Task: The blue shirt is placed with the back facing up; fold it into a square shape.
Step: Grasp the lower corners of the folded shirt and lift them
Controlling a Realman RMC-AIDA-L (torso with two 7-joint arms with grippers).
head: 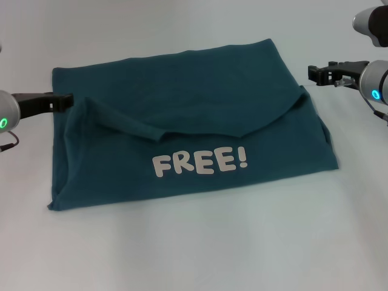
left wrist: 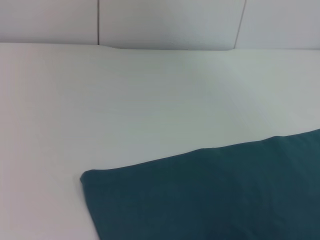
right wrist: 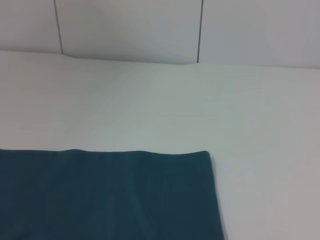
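Observation:
The blue shirt lies on the white table, folded into a wide rectangle. Its near part is turned over the rest and shows a white "FREE!" print; the folded flap's upper edge curves and is slightly rumpled at the left. My left gripper hovers at the shirt's left edge, near the far left corner. My right gripper is just off the far right corner, apart from the cloth. The left wrist view shows one shirt corner, and the right wrist view shows another corner.
The white table surrounds the shirt on all sides. A pale panelled wall rises behind the table's far edge in both wrist views.

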